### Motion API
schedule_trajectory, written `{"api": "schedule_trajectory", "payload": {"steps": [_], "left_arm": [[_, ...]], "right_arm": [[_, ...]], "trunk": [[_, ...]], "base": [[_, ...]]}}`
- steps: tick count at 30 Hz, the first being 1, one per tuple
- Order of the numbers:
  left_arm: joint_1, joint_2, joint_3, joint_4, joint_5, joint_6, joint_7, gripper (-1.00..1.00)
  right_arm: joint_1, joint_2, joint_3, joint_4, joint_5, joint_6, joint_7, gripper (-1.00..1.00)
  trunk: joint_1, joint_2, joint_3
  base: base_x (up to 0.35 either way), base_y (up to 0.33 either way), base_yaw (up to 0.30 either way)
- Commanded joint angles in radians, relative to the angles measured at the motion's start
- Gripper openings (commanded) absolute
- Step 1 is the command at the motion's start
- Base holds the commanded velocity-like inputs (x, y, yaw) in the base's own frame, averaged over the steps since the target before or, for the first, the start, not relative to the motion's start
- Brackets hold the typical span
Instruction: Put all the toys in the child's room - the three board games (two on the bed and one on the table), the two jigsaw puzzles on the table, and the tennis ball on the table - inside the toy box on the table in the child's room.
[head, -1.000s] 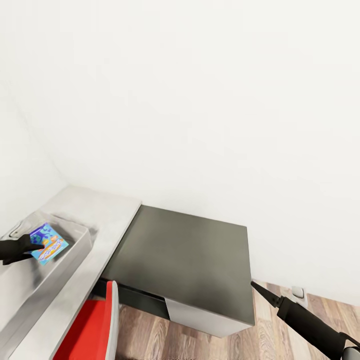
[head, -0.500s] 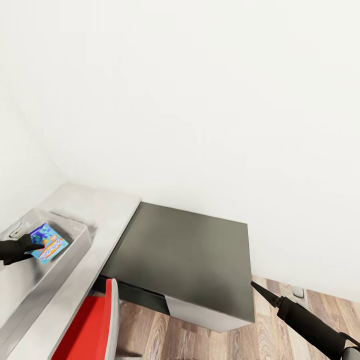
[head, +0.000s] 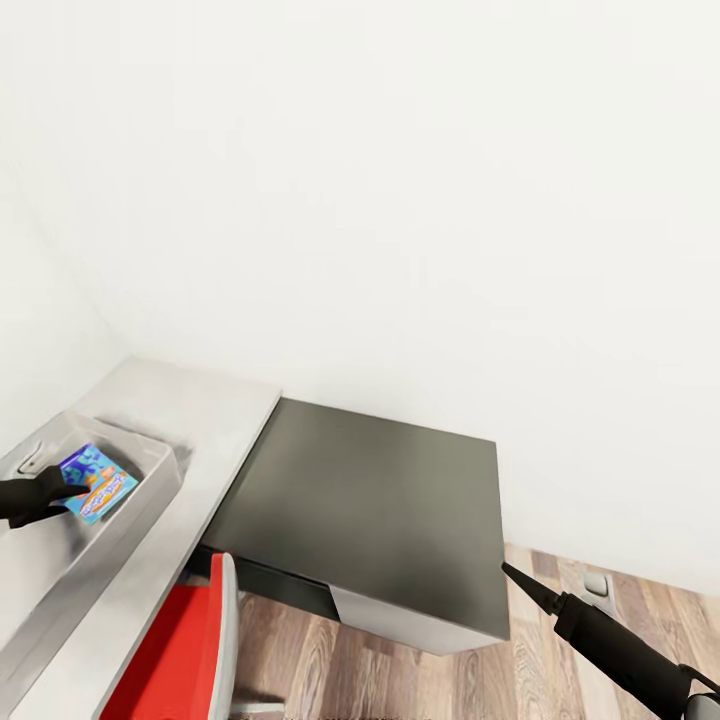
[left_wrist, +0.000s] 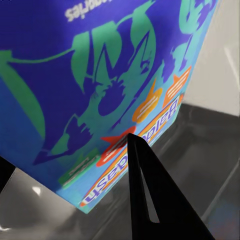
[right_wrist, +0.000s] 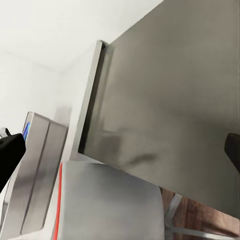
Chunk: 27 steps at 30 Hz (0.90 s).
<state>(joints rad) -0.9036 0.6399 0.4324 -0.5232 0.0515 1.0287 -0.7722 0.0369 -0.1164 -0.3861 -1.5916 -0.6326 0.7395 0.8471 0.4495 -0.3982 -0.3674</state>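
Board game box (head: 96, 483), blue with orange lettering, sits pinched in the left gripper (head: 60, 492) at the lower left of the head view, tilted inside the grey toy box (head: 165, 470). Its long axis runs toward the upper left. Right gripper (head: 520, 582), lower right: I cannot tell its opening.

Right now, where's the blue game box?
In the head view it is at the far left, the blue game box held by the left end effector over the open grey toy box on the table.
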Motion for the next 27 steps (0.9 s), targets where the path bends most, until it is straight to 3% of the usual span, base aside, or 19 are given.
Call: {"api": "schedule_trajectory", "payload": {"steps": [1,10,27], "left_arm": [[-0.001,0.0,0.009,0.0,0.007,0.008,0.012,-1.0],[-0.01,0.0,0.058,0.0,0.022,0.005,0.1,-1.0],[-0.011,0.0,0.066,0.0,0.037,0.002,0.113,-1.0]], "right_arm": [[0.0,0.0,0.0,-0.001,-0.005,0.006,0.0,1.0],[0.0,0.0,-0.01,-0.001,-0.005,0.006,0.0,1.0],[-0.001,0.0,-0.013,-0.001,-0.005,0.006,0.0,1.0]], "trunk": [[0.001,-0.002,-0.003],[0.001,-0.002,-0.016],[0.001,-0.002,-0.029]], "base": [[0.0,0.0,0.0],[0.0,0.0,0.0],[0.0,0.0,0.0]]}}
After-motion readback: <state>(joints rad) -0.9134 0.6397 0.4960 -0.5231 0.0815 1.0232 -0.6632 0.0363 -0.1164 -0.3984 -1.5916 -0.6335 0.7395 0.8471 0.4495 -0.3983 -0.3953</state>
